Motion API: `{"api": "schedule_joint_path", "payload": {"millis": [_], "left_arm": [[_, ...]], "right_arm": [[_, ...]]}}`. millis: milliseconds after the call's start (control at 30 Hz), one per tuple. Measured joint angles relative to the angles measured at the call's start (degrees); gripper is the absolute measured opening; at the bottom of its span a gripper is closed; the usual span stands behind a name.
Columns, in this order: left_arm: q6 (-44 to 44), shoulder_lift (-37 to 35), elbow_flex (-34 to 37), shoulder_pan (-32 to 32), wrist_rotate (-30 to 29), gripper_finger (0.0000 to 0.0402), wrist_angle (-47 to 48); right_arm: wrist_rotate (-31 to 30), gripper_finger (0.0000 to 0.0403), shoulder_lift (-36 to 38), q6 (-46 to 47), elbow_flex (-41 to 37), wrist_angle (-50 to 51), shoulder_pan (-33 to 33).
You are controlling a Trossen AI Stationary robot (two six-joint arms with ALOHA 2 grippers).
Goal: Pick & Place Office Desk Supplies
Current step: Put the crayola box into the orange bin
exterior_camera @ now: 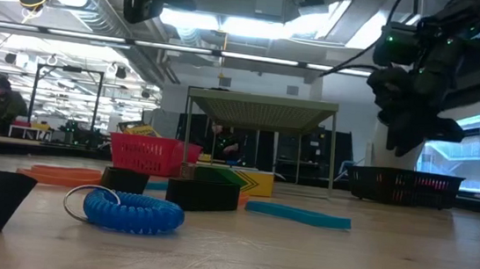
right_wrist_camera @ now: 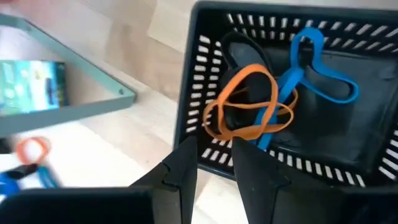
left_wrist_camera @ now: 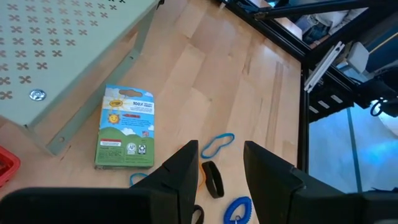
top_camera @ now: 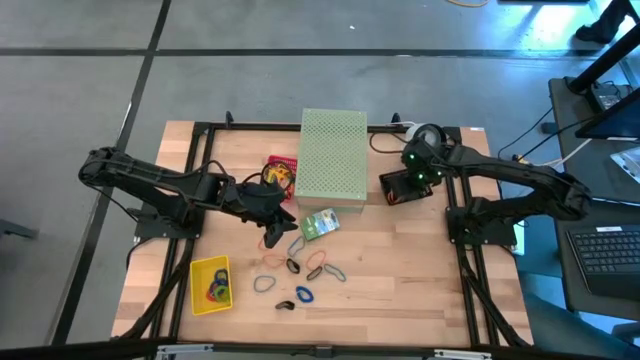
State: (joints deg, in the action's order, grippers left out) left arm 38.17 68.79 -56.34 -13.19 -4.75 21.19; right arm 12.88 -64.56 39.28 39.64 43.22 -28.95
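High view: rubber-band loops (top_camera: 300, 268) scattered mid-counter (top_camera: 400, 270), green card box (top_camera: 320, 224) beside the pale perforated box (top_camera: 333, 154); left pincer (top_camera: 282, 214) just left of the card box, arm held high; right pincer (top_camera: 398, 187) over a black basket (top_camera: 408, 186). Left wrist view: fingers (left_wrist_camera: 181, 177) apart, empty, above blue loop (left_wrist_camera: 217, 144). Right wrist view: fingers (right_wrist_camera: 180, 168) slightly apart, empty, at the basket rim (right_wrist_camera: 200, 87); orange loop (right_wrist_camera: 245, 102) and blue loop (right_wrist_camera: 317, 68) inside
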Motion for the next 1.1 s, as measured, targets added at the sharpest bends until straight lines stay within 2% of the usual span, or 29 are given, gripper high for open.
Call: {"api": "schedule_joint_path", "payload": {"millis": [133,300,433,533,600,767,1100], "left_arm": [[-0.45,0.00,0.00,-0.44,0.04,0.0123,0.00],[-1.88,0.00,0.00,-1.18,-0.39,0.0123,1.46],[-1.45,0.00,0.00,-1.14,-0.59,0.0123,5.93],[-1.24,0.00,-0.01,-1.14,-2.09,0.0123,8.32],[-1.11,0.00,0.00,-1.14,-3.58,0.0123,9.27],[-2.49,0.34,0.00,-1.14,-6.31,0.0123,10.27],[-5.10,2.93,-0.02,-1.11,-7.28,0.0123,11.55]], "right_arm": [[3.17,0.0102,2.59,0.63,0.00,-0.55,0.91],[3.61,0.0102,8.87,3.45,0.56,-0.62,3.71],[3.68,0.0102,13.67,9.04,2.59,-4.15,9.69],[-0.09,0.0102,15.53,14.61,3.43,-9.72,16.57],[-5.06,0.0101,15.63,17.80,3.58,-13.22,21.04],[-15.59,0.0087,13.49,23.54,3.54,-14.68,30.95],[-23.37,0.0071,2.26,34.89,3.52,-25.64,45.64]]}}
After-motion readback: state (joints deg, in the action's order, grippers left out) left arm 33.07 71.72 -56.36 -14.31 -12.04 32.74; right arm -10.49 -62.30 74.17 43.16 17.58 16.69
